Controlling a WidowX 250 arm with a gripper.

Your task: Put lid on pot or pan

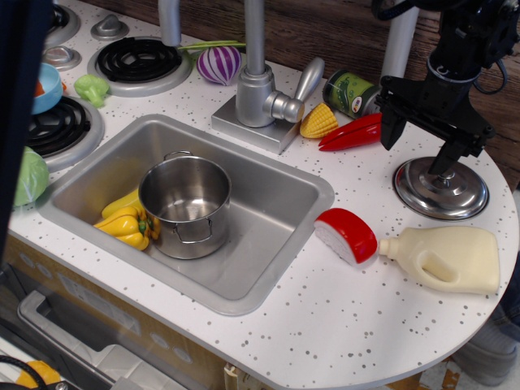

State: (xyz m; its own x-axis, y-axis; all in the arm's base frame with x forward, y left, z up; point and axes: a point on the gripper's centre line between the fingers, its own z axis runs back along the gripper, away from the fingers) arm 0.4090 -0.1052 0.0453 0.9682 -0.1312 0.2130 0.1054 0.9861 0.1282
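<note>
The shiny steel pot (185,205) stands upright and open in the sink (268,203), next to a yellow pepper (126,224). The round steel lid (439,192) lies flat on the counter at the far right. My black gripper (416,148) hangs just over the lid. Its two fingers (392,123) are spread apart, one at the lid's left, one over its centre, partly hiding the knob. It holds nothing.
A grey faucet (262,89) stands behind the sink. Corn (318,122), a red chili (351,133) and a green can (351,91) lie left of the gripper. A red-white wedge (346,236) and a cream jug (445,258) lie in front of the lid. A dark blurred shape covers the left edge.
</note>
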